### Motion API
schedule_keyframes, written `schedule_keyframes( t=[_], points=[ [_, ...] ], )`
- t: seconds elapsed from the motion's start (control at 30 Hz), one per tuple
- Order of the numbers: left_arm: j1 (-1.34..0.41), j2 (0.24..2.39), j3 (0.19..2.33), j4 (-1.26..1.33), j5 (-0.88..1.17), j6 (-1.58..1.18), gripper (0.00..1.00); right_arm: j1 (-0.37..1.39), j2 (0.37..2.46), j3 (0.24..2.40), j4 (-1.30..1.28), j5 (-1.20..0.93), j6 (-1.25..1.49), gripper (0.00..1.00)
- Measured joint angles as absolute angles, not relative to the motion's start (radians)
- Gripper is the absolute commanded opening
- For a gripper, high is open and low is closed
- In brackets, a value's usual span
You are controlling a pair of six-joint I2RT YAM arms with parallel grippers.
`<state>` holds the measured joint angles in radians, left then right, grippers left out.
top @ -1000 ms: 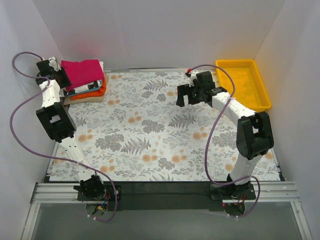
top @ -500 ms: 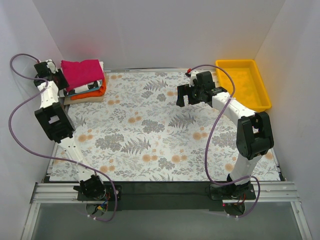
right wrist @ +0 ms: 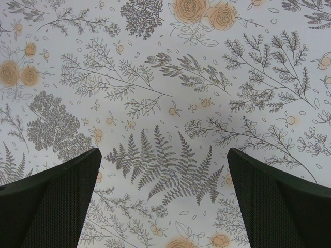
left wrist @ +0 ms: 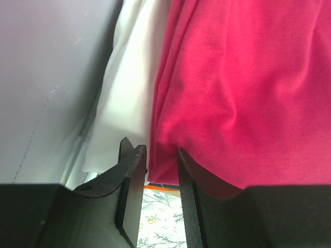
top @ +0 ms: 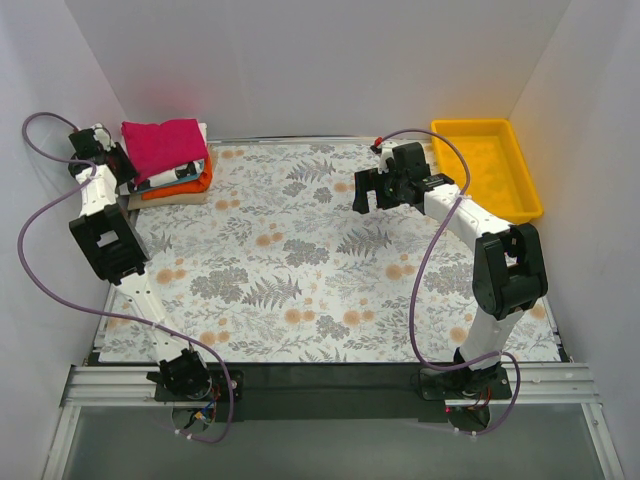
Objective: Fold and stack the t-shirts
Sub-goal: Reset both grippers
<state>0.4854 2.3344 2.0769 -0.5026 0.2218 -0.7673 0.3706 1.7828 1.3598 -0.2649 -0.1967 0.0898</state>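
Magenta shirt [top: 163,146] lies folded on top of the stack, over a white shirt [left wrist: 129,88] and an orange shirt [top: 190,184], right in front of the left gripper [left wrist: 160,150]. Its jaws stand only a narrow slit apart at the shirt's edge, gripping nothing I can make out. Well off to its right, the right gripper [right wrist: 163,152] gapes wide and empty above the flowered tablecloth [top: 300,260], with a yellow tray [top: 520,205] on its far side.
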Motion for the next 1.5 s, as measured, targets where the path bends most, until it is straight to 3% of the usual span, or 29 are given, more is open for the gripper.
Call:
schedule_keyframes(
  t=[0.27,0.43,0.97,1.03,1.2,1.23,1.5],
  points=[
    [0.485,2.337,2.077,-0.486,0.253,-0.811,0.25,0.371,1.783,1.36,-0.265,-0.197,0.09,0.98],
    [0.487,2.35,2.084,-0.47,0.257,-0.833,0.0,0.371,1.783,1.36,-0.265,-0.196,0.09,0.98],
    [0.496,2.352,2.228,-0.532,0.129,-0.722,0.0,0.371,1.783,1.36,-0.265,-0.2,0.09,0.98],
    [0.496,2.352,2.24,-0.545,0.113,-0.697,0.04,0.371,1.783,1.36,-0.265,-0.205,0.09,0.98],
    [0.5,2.373,2.267,-0.554,0.076,-0.648,0.29,0.371,1.783,1.36,-0.265,-0.209,0.09,0.98],
    [0.502,2.378,2.274,-0.554,0.071,-0.641,0.39,0.371,1.783,1.36,-0.266,-0.209,0.09,0.98],
    [0.508,2.346,2.228,-0.525,0.216,-0.627,0.44,0.371,1.783,1.36,-0.271,-0.213,0.076,0.98]
  ],
)
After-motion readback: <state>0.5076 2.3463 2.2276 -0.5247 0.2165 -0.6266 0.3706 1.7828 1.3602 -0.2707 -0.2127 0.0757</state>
